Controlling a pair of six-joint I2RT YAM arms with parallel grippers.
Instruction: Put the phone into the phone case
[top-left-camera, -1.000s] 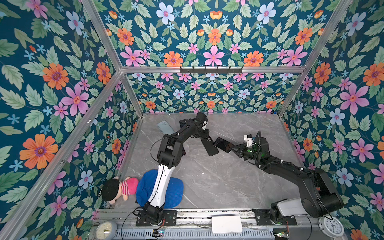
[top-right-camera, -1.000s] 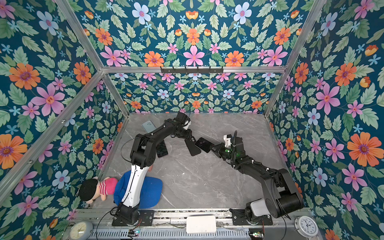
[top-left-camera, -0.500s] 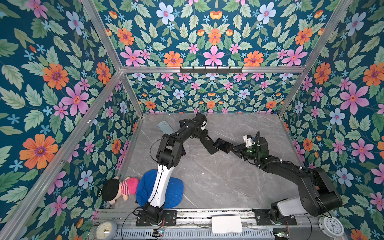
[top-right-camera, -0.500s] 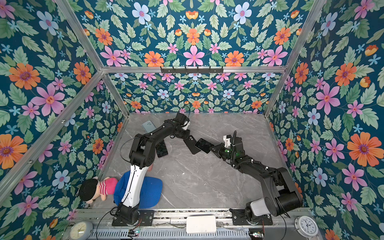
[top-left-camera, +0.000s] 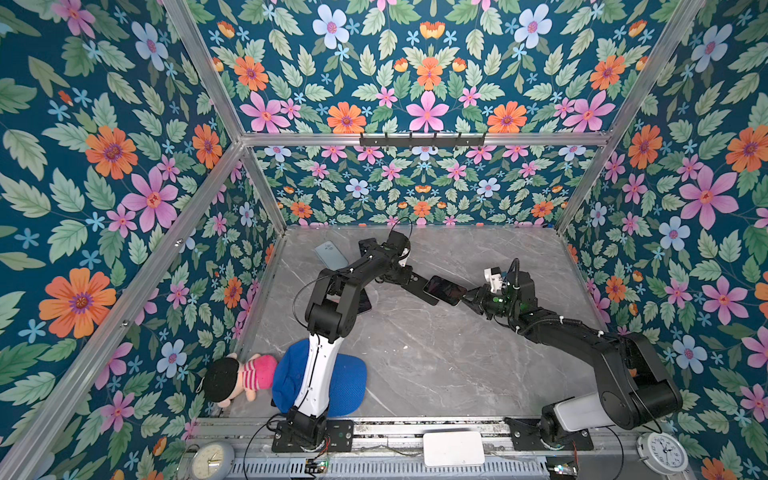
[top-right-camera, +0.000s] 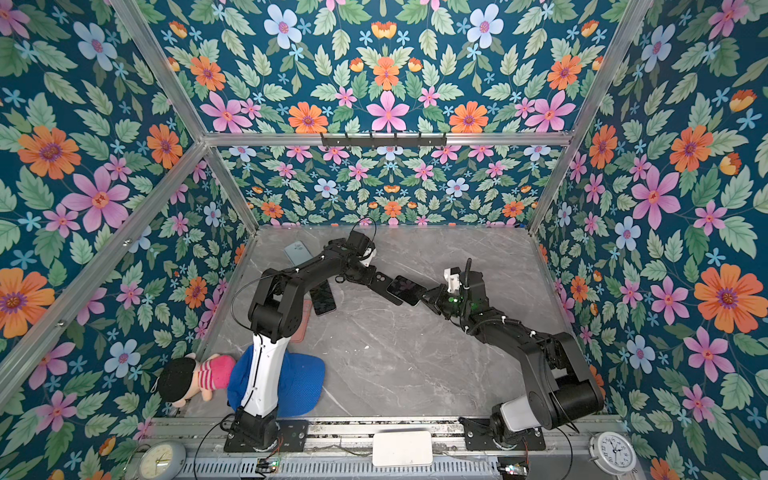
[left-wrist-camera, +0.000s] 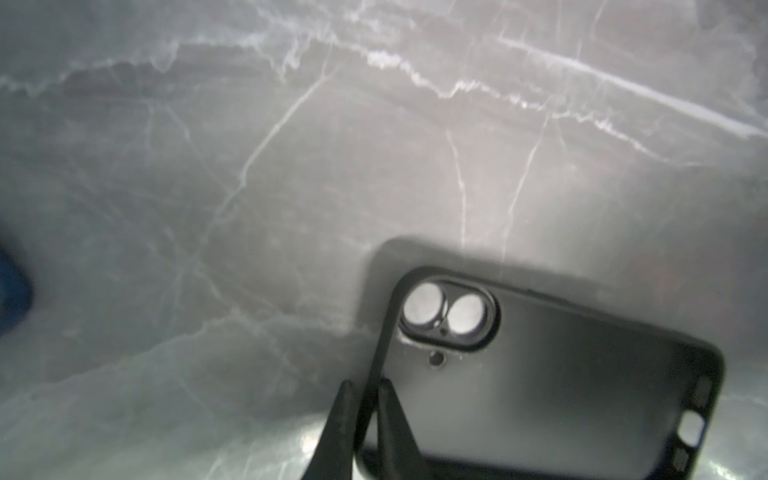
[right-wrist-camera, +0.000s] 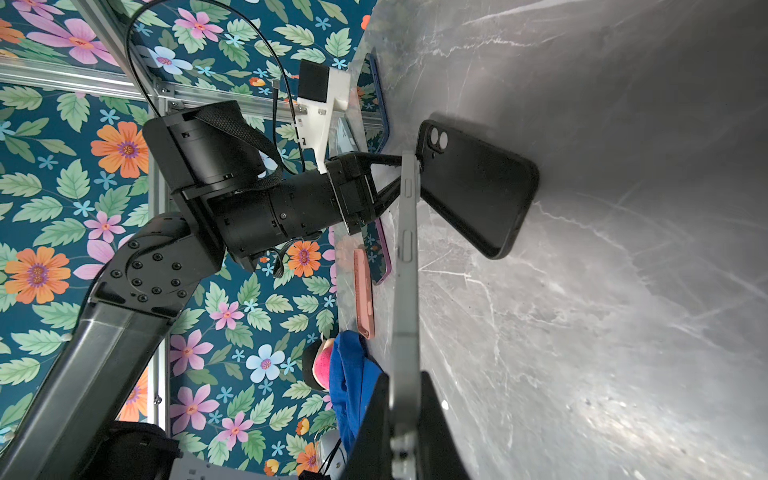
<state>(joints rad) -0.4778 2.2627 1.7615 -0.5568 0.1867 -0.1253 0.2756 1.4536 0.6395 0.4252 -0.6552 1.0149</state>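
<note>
Meeting over the middle of the worktop (top-left-camera: 415, 353), somewhat toward its far edge, both arms carry their item in both top views. The left claw (top-left-camera: 405, 277) grips the black phone case (top-left-camera: 420, 291) near its camera-cutout end. The right claw (top-left-camera: 468, 296) grips the phone (top-left-camera: 444, 289), dark screen up. Phone and case overlap end to end; whether they touch cannot be told from above. Spare items sit apart: a pale blue handset (top-left-camera: 330, 254) near the far left corner, a blue cap (top-left-camera: 332, 382) and a doll (top-left-camera: 237, 376) at the front left.

Left wrist view: the claw tips are pinched on the case's side wall beside the twin lens holes. The case hangs above its own shadow, so it is lifted. Its cavity is empty and no phone shows in this view.

Right wrist view: the phone appears edge-on, clamped at its near end by the closed right claw. Its far end reaches the camera end of the case, which is tilted. Whether the case's low end rests on the worktop is unclear.

Judgement on progress:
- Done: both pickups and the bringing together.
- Left: lining the phone up with the case opening, seating one end under the rim, and pressing the rest in until the walls wrap it.
</note>
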